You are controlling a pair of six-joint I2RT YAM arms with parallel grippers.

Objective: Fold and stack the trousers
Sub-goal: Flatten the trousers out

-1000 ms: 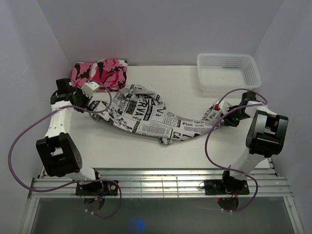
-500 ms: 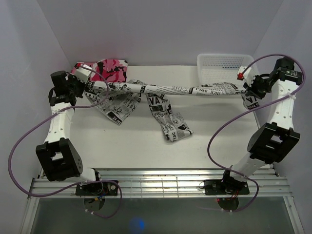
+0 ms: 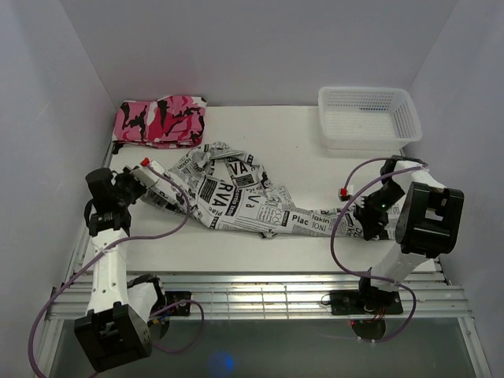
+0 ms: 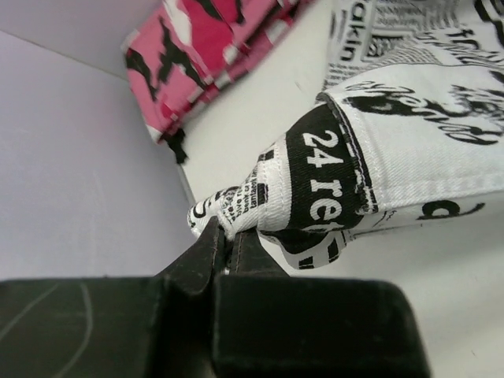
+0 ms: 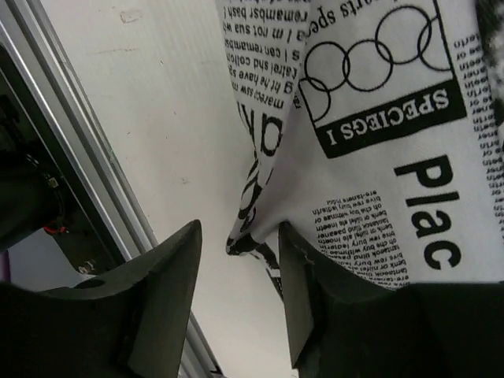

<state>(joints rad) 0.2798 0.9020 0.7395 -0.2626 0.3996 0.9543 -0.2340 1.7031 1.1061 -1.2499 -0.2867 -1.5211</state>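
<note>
White tabletop: newsprint trousers mid-table, well apart from the rear-right basket.

Top external: mounted high behind the arm bases, facing down and forward; long range, takes in the whole table.
Left wrist: rides behind the left gripper, facing along its fingers toward the far-left corner; very close range (cloth fills much of the frame).
Right wrist: rides behind the right gripper, facing down at the table's near edge; very close range.
Shared, top and left wrist: left end of the trousers, camouflage garment.
Shared, top and right wrist: right end of the trousers, metal rail.
</note>
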